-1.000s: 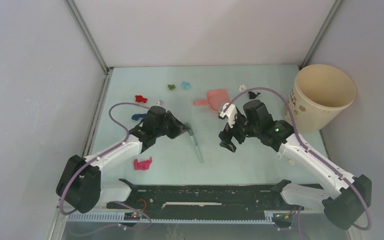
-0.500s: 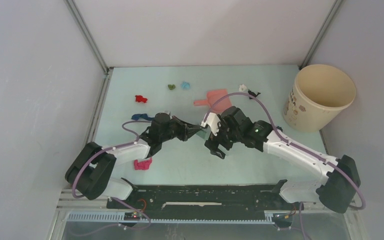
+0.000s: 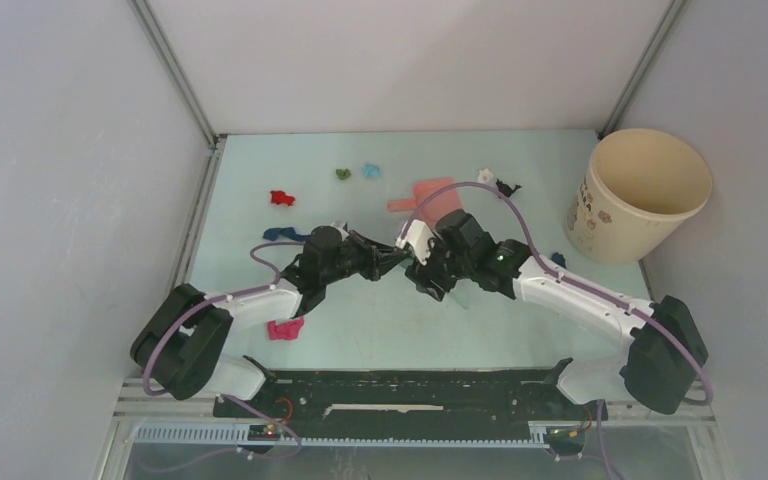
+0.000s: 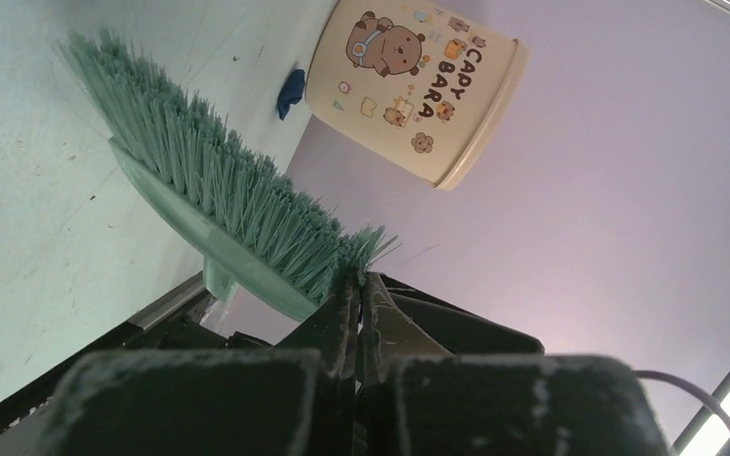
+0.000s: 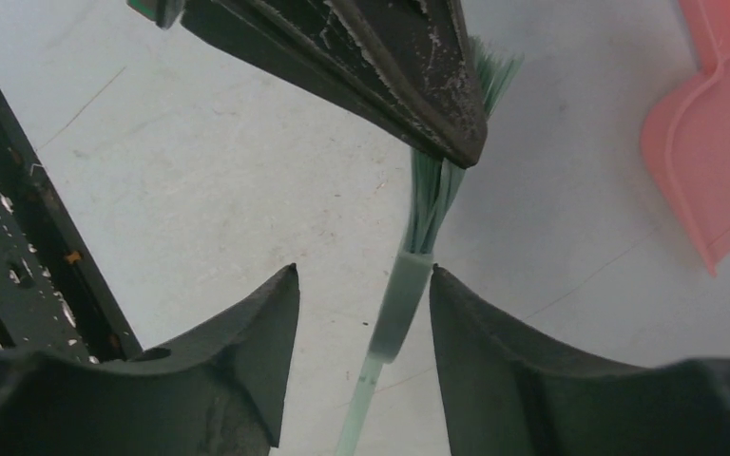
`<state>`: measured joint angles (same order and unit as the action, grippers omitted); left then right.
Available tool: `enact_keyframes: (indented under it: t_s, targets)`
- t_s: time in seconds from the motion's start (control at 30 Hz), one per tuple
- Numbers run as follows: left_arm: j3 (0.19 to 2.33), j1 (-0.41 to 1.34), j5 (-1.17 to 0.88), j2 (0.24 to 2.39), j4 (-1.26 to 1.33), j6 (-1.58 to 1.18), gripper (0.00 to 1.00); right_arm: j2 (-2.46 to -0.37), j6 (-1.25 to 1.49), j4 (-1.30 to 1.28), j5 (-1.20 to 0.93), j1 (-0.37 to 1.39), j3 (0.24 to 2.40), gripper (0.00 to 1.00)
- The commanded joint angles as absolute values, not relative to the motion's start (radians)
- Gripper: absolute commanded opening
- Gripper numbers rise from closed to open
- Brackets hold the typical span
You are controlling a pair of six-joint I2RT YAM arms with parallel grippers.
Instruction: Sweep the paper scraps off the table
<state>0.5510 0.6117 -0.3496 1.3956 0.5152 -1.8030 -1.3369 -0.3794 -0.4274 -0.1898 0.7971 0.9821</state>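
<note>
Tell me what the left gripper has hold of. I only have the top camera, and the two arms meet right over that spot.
Observer: On the left wrist view, the left gripper is shut on the bristle tips of the teal brush, not on its handle.
Operator: Has the right gripper closed on the handle?
Observer: Not yet. On the right wrist view, the right gripper is open. Its jaws stand either side of the brush's neck, with a gap showing on each side.
</note>
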Motion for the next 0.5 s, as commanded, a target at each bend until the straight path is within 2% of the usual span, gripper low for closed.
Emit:
enact_keyframes:
  t_s: [0.0, 0.13, 0.23, 0.27, 0.3, 0.33, 0.37, 0.47]
  targets:
    - [0.583, 0.621, -0.386, 1.388, 0.582, -1.817, 0.00, -1.345, -0.372, -0.383, -0.240, 0.763, 0.983, 0.51]
    - [0.590, 0.622, -0.394, 1.394, 0.586, -1.804, 0.00, -1.357, -0.362, -0.392, -0.270, 0.744, 0.983, 0.28]
    - [0.590, 0.622, -0.398, 1.401, 0.596, -1.789, 0.00, -1.353, -0.355, -0.402, -0.303, 0.723, 0.983, 0.04]
    - [0.592, 0.622, -0.403, 1.406, 0.611, -1.778, 0.05, -1.349, -0.355, -0.409, -0.317, 0.714, 0.983, 0.00]
    - [0.599, 0.621, -0.410, 1.412, 0.621, -1.758, 0.14, -1.344, -0.355, -0.419, -0.332, 0.701, 0.983, 0.00]
    - [0.610, 0.621, -0.417, 1.421, 0.623, -1.730, 0.29, -1.337, -0.355, -0.430, -0.353, 0.687, 0.983, 0.00]
    - [0.632, 0.621, -0.426, 1.430, 0.620, -1.694, 0.36, -1.332, -0.350, -0.441, -0.376, 0.667, 0.983, 0.00]
    - [0.692, 0.621, -0.446, 1.442, 0.551, -1.565, 0.46, -1.304, -0.328, -0.465, -0.484, 0.584, 0.974, 0.00]
